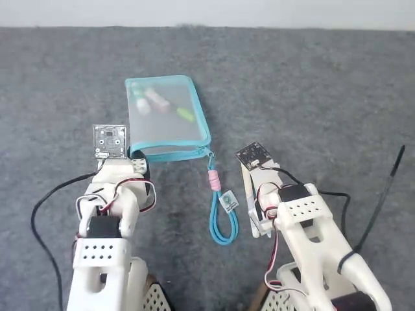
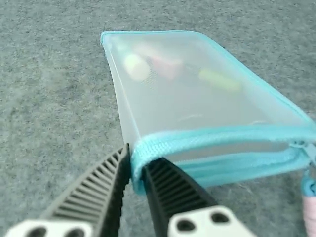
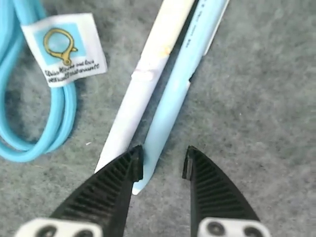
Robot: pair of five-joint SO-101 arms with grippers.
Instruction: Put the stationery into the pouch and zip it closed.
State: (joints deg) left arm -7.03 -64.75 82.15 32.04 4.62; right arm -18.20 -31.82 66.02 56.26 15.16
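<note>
The translucent pouch [image 1: 165, 116] with teal edging lies flat at the table's middle, with several coloured stationery pieces [image 2: 165, 64] showing through it. My left gripper [image 2: 136, 174] is shut on the pouch's near left corner [image 1: 138, 157]. The zipper pull [image 2: 301, 145] sits at the opposite near corner, where a teal strap [image 1: 224, 220] with a pink bead [image 1: 214, 180] trails off. A white pen [image 3: 148, 84] and a light blue pen [image 3: 182, 84] lie side by side right of the strap. My right gripper [image 3: 162, 165] is open just over the blue pen's tip.
A paper tag [image 3: 64, 47] hangs on the strap loop, close beside the pens [image 1: 246, 188]. Grey carpet-like cloth [image 1: 324, 97] covers the table. A black cable [image 1: 382, 207] runs along the right arm's outer side.
</note>
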